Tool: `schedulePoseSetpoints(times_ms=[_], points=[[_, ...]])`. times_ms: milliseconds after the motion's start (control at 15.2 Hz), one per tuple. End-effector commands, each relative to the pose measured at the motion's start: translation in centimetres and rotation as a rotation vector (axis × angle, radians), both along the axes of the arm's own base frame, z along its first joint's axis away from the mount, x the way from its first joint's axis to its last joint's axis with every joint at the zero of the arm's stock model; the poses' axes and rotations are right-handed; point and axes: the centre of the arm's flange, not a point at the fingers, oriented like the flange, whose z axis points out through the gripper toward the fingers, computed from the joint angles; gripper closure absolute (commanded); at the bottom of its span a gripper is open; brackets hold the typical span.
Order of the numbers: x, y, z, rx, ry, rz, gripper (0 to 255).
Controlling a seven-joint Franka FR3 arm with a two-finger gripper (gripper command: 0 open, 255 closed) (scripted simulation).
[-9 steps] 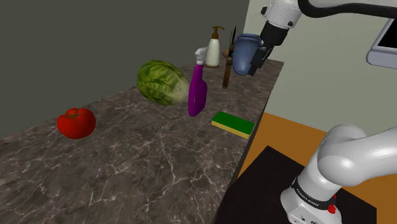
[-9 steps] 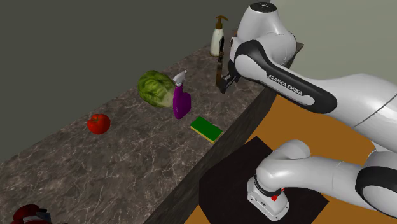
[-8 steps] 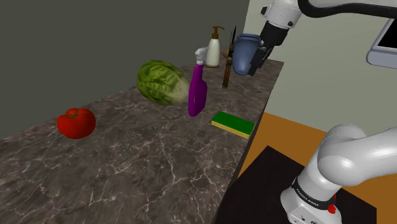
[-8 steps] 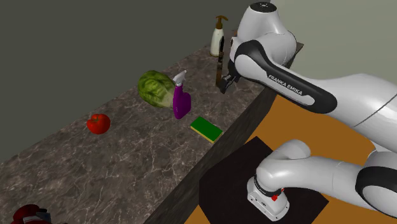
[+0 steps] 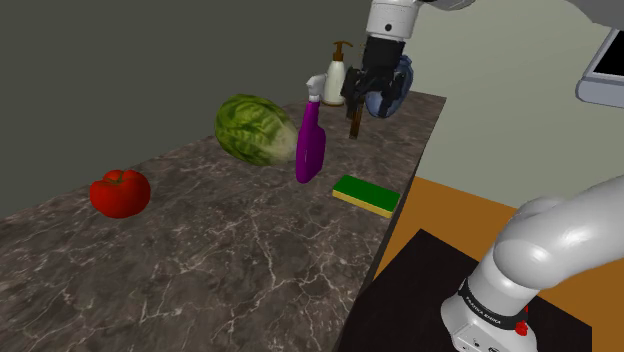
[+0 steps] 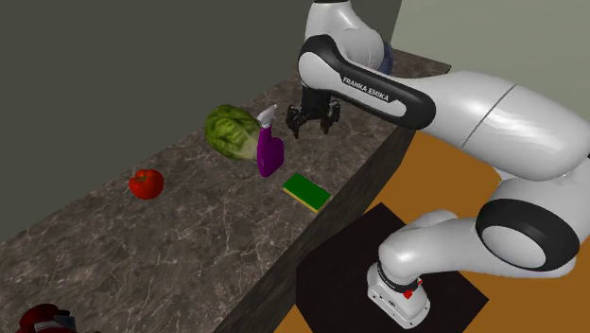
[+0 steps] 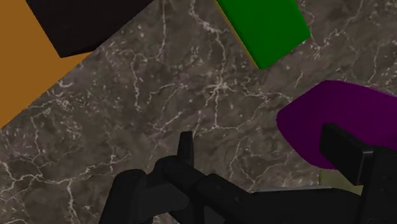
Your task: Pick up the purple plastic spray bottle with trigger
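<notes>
Black two-finger gripper point(image 6: 311, 126) hangs over the dark veined marble counter point(image 5: 220, 250), in the upper middle of the second exterior view. Its fingers are spread, pinching nothing; in the wrist view bare marble lies in the gap.

Nearest the counter's front edge, right of centre in the shoulder view, lies a flat green rectangular sponge point(image 5: 365, 193). Just beyond it stands the purple spray bottle with a white trigger head point(image 5: 311, 150), near the middle of the frame. It lies down and to the left of the gripper in both outside views, close but apart. In the wrist view its purple body point(image 7: 343, 111) sits just outside one finger, not between the two. So the coming move looks like a short sideways shift toward the bottle and a descent.

The bottle's long axis runs roughly vertical, head uppermost; which way the nozzle points I cannot tell.

Behind it sits a round green cabbage point(image 5: 252, 128). Farthest back is a pale pump dispenser point(image 5: 336, 78).
</notes>
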Motion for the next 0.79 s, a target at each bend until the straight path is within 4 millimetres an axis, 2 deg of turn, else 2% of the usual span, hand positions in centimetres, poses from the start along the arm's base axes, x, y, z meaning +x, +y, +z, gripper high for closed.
schedulePoseSetpoints(times_ms=[0,198,396,726], points=[[2.8,1.1,-0.4,0.051,0.069,-0.16,0],[6.9,2.0,-1.2,0.125,0.164,-0.381,0],[10.8,2.1,-2.4,0.195,0.255,-0.591,0],[10.8,2.1,-5.0,0.195,0.255,-0.591,0]])
